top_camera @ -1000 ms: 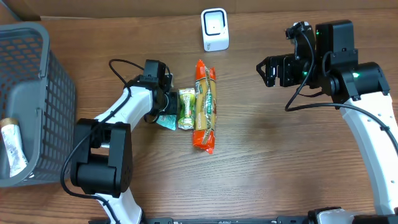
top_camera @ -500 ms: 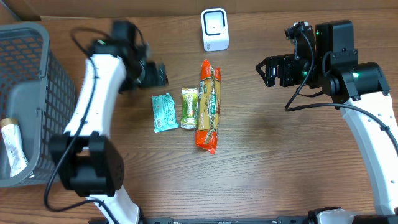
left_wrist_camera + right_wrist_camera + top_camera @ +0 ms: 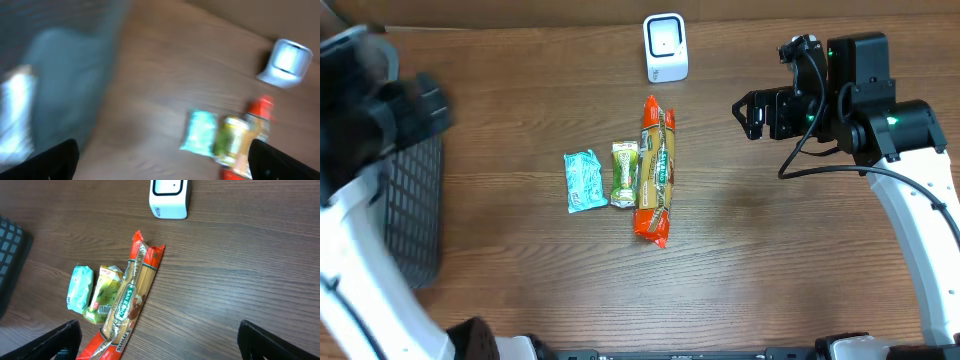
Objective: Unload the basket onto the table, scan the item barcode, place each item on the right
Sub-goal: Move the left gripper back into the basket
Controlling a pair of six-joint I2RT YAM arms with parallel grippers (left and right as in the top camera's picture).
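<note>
On the table (image 3: pixel 770 260) the basket (image 3: pixel 415 220) stands far left. Left fingers (image 3: pixel 55 160) and right fingers (image 3: pixel 55 342) both gape, empty. Spaghetti pack (image 3: pixel 653 170), teal packet (image 3: pixel 584 181) and green packet (image 3: pixel 623 174) lie side by side near the scanner (image 3: pixel 666 47); none is lifted for scanning yet.

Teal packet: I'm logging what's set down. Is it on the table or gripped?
On the table. The teal packet lies flat on it, beside the green packet, with no jaws around it.
</note>
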